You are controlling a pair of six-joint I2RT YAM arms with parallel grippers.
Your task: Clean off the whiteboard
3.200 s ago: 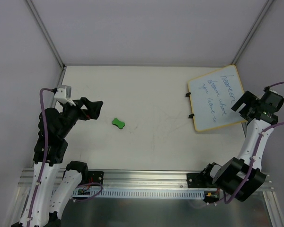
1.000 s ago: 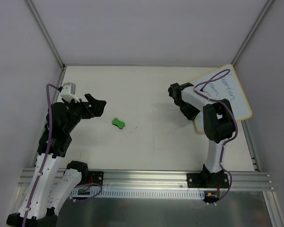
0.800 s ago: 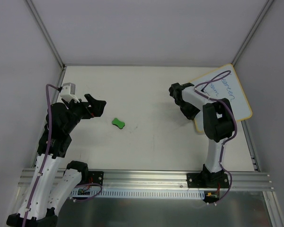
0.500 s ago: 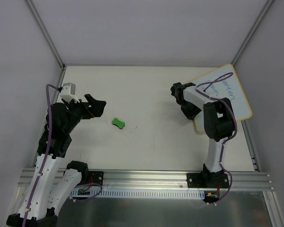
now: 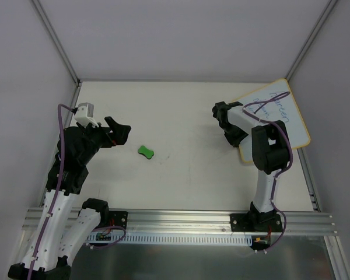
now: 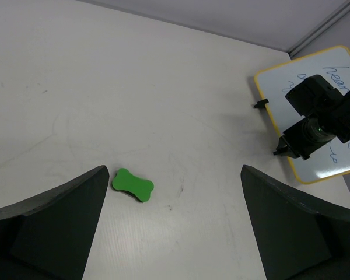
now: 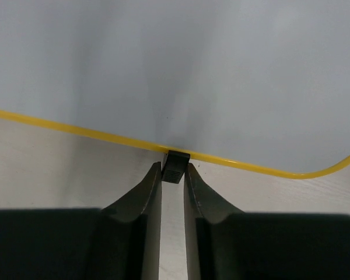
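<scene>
The small white rectangular whiteboard with a thin yellow frame (image 5: 293, 123) lies flat at the right side of the pale table (image 5: 186, 111), with blue handwriting across it. The right gripper (image 7: 172, 174) is closed to a narrow slit on one of the board's little black plastic feet (image 7: 176, 166). Only the very tips hold that tab. The left gripper (image 5: 123, 134) hangs wide open and empty above the table's left side. The green bone-shaped foam eraser (image 5: 145, 152) lies just ahead of it, well apart from the board.

The hold looks shallow, so any pull or lift could let the foot slip out of the fingertips. A sideways tug on so small a tab could also swing the board about that point, skewing it towards the table's right edge. If the board is not steadied, wiping pressure would probably push it along instead of clearing the ink. The open left fingers could also nudge the light eraser away if they descend off-centre.
</scene>
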